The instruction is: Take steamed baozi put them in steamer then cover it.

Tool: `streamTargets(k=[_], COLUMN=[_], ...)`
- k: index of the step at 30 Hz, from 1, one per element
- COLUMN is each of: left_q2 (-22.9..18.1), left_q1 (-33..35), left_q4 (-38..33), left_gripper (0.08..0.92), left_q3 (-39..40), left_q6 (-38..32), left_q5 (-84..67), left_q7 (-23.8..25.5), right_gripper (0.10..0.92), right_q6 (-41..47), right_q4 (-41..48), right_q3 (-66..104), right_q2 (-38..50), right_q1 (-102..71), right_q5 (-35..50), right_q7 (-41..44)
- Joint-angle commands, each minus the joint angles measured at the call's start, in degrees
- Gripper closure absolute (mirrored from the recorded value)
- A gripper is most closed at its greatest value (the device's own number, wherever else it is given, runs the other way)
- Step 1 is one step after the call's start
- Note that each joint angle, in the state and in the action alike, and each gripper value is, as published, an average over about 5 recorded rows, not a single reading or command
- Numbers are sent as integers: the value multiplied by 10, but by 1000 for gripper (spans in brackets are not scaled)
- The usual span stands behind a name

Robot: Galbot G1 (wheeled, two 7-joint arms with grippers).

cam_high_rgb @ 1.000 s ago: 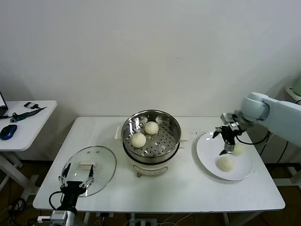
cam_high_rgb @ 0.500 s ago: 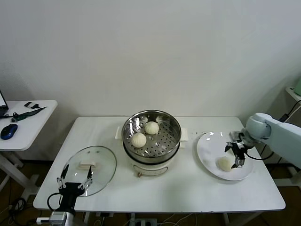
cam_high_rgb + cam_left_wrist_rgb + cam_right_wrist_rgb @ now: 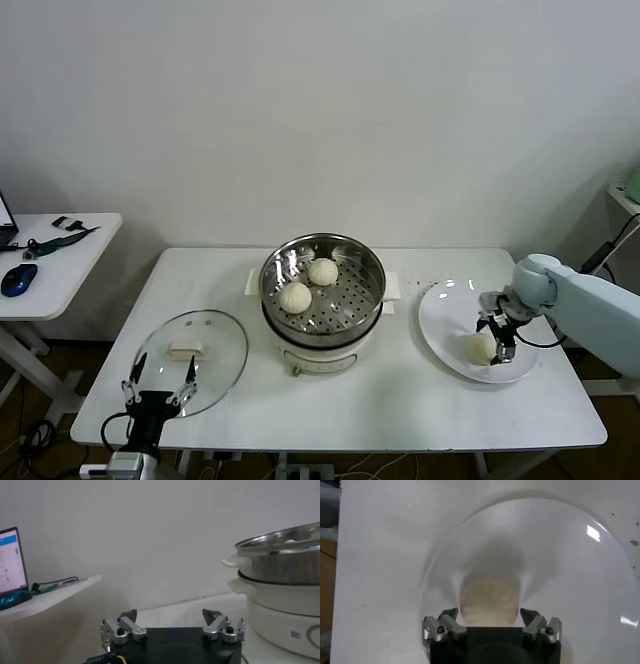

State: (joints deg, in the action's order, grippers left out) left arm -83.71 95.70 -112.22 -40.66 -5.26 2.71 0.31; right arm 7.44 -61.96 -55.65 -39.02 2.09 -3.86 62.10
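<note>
- The right gripper [image 3: 495, 339] has its fingers spread wide on either side of a cream-white dome-shaped bun [image 3: 487, 601], low over a flat white plate [image 3: 448, 335] at 3 o'clock of the steamer; no grip is visible.
- Two more buns [image 3: 295, 296] sit on the perforated tray of the round shiny steel steamer [image 3: 322, 300] mid-table.
- The left gripper [image 3: 158, 386], fingers wide apart and empty, hovers at the 6 o'clock edge of the clear glass lid [image 3: 197, 353], which lies flat at 8 o'clock of the steamer.
</note>
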Motion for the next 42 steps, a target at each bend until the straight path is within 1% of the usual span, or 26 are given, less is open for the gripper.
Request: streamTargets(k=[1, 6, 8, 11, 17, 22, 26, 33, 37, 42], left_q2=[2, -1, -2, -2, -1, -1, -2, -4, -9, -12], left_q1=[1, 1, 1, 2, 4, 11, 17, 24, 25, 28], left_q4=[-2, -2, -2, -2, -6, -7, -8, -8, -5, -5], left_gripper=[177, 177, 177, 177, 177, 177, 177, 177, 177, 177], left_q3=[2, 4, 5, 5, 4, 4, 3, 4, 6, 6], left_q6=[-1, -1, -1, -2, -2, -4, -7, -9, -8, -10], left_q5=[4, 6, 6, 5, 4, 3, 2, -1, -3, -6], left_q7=[0, 0, 0, 0, 0, 0, 0, -1, -1, -1], right_gripper=[219, 317, 344, 364, 372, 372, 370, 364, 364, 364], right_q6=[-11, -16, -21, -41, -159, -262, -322, -374, -393, -405], right_q4=[23, 14, 10, -2, -31, -39, -49, -84, -107, -113], right_q3=[23, 10, 1, -20, -93, -170, -199, -200, -188, -170], right_q2=[-19, -13, -11, -8, -23, -69, -113, -203, -258, -323], right_q1=[-19, -5, 9, 51, 197, 335, 401, 432, 419, 383], right_q5=[-18, -13, -8, 7, 8, 2, 2, -10, -34, -63], right_q7=[3, 9, 11, 16, 54, 76, 84, 88, 86, 85])
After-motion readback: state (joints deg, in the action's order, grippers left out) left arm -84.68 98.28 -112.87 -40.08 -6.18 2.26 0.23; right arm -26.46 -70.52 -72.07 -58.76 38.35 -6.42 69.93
